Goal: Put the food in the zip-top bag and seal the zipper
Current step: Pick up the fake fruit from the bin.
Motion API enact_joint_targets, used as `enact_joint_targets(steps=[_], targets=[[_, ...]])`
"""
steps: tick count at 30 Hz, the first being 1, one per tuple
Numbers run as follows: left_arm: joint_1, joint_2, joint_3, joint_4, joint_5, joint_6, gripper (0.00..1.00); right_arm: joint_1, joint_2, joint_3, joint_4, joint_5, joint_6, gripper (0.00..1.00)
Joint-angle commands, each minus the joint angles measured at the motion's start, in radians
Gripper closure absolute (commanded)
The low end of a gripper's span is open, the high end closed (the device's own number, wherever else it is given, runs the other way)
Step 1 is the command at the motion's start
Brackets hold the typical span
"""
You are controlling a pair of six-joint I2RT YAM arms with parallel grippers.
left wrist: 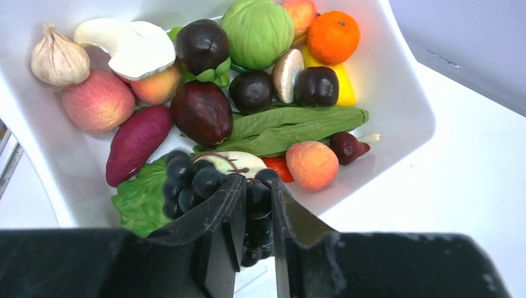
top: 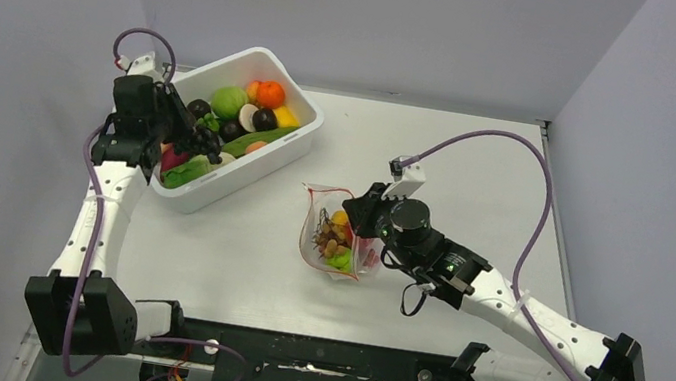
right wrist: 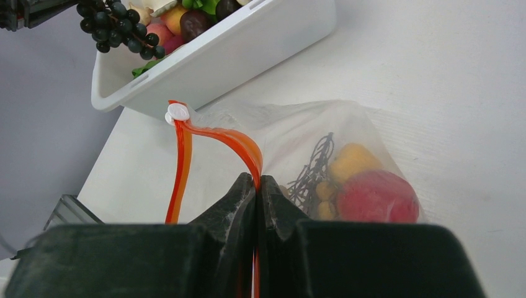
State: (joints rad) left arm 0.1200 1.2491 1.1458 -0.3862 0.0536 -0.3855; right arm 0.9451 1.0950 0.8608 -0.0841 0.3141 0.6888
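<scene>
The zip-top bag (top: pixel 338 243) lies on the table with its mouth open, holding a red fruit (right wrist: pixel 375 197), a yellow piece (right wrist: pixel 350 160) and a twiggy bunch. My right gripper (right wrist: pixel 257 180) is shut on the bag's red-orange zipper (right wrist: pixel 229 139) and holds that edge up. A white slider (right wrist: pixel 178 112) sits at the strip's far end. My left gripper (left wrist: pixel 255 181) is over the near end of the white bin (left wrist: pixel 397 105), shut on a bunch of dark grapes (left wrist: pixel 186 180). In the right wrist view the grapes (right wrist: pixel 118 28) hang above the bin's rim.
The white bin (top: pixel 250 175) stands at the back left, full of toy food: a green cabbage (left wrist: pixel 257 31), an orange (left wrist: pixel 333 36), a garlic bulb (left wrist: pixel 59 59), a purple sweet potato (left wrist: pixel 136 143), a peach (left wrist: pixel 312 164) and leafy greens (left wrist: pixel 291 124). Grey walls enclose the table.
</scene>
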Motion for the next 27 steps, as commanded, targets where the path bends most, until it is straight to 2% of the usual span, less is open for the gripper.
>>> enact_joint_targets(steps=[1,10,21,27], targets=[[-0.012,-0.062,0.078,-0.008,0.028,-0.001,0.81,0.014,0.008,0.062,0.057,0.024,0.008,1.0],[-0.043,-0.103,0.147,-0.046,0.072,-0.001,0.82,0.019,0.05,0.087,0.063,0.024,0.008,1.0],[-0.141,-0.158,0.207,-0.051,0.129,-0.048,0.82,0.017,0.122,0.142,0.1,0.016,0.013,1.0],[-0.164,-0.195,0.201,-0.029,0.209,-0.102,0.83,0.012,0.161,0.176,0.11,-0.007,0.013,1.0]])
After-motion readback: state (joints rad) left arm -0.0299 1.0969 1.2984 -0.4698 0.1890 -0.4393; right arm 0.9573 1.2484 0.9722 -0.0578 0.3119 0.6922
